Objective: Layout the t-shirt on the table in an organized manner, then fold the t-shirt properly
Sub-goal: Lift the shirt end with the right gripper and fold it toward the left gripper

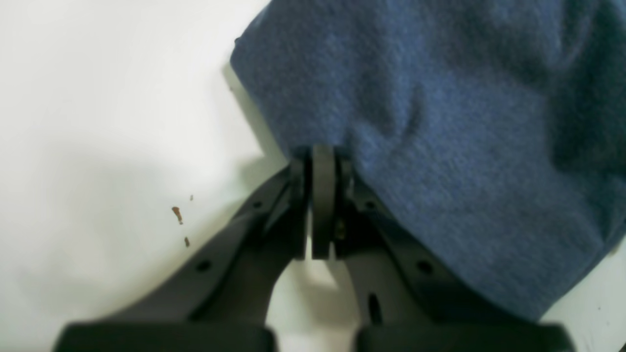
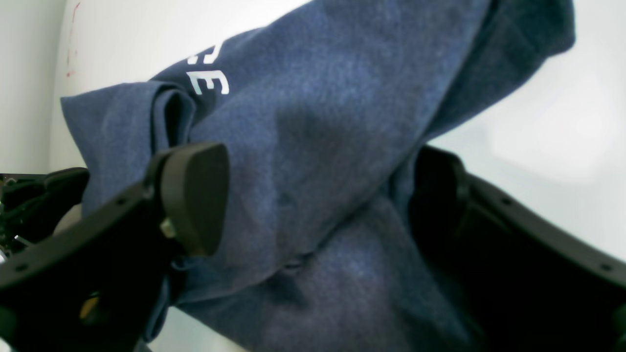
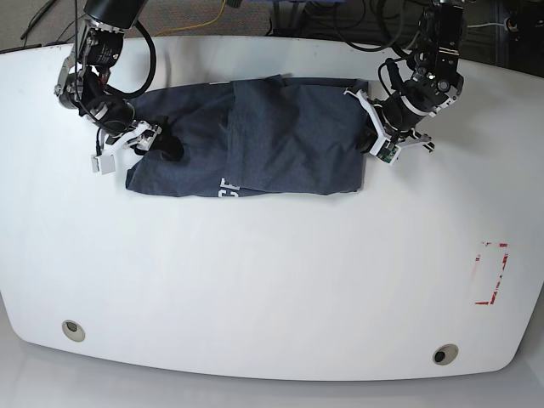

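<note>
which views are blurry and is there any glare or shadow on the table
Left wrist view: soft throughout, the shut black left gripper casting a grey shadow on the glossy white table. Right wrist view: the open black right gripper is blurred, the dark navy-grey t-shirt only fairly sharp, and the table is washed out at right. Base view: sharpest, evenly lit, faint sheen only.

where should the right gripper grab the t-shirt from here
Judging by how it lies, grip the bunched end of the t-shirt nearest the right gripper, coming in low from that outer side. The cloth there is folded thick between its open jaws, while the left gripper hovers shut by the opposite edge.
</note>
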You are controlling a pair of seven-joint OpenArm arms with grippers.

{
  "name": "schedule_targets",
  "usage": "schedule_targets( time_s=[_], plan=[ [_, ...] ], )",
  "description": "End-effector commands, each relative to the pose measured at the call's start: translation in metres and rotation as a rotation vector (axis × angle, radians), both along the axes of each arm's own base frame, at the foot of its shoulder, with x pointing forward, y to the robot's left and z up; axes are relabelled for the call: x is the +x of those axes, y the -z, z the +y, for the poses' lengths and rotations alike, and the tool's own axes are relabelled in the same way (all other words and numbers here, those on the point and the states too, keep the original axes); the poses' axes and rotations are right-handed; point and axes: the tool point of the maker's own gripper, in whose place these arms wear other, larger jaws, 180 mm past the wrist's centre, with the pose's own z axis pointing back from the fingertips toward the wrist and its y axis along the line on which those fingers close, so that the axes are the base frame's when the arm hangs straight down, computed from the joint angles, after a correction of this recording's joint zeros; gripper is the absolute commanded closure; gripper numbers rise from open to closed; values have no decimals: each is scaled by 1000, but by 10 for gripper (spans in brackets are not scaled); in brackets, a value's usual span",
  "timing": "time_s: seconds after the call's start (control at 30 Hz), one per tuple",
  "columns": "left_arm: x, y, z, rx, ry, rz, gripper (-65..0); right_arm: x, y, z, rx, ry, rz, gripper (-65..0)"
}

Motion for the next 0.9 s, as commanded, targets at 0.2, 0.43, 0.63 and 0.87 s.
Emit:
schedule_targets(
  time_s=[0.2,0.43,0.63,0.87],
  plan=[
    [4,-9,-2,-19,3,-33,0,5,-6,-4,-19,-7,-13,-356],
    [4,-9,-2,-22,2,-33,0,13,-9,6,-23,-49,-26,-179],
    [4,-9,-2,-22,2,-33,0,17,-11,20,-21,-95,-30,-1],
    [4,-9,-2,-22,2,-34,0,28,-35,25,-59,-119,-105,0]
  ],
)
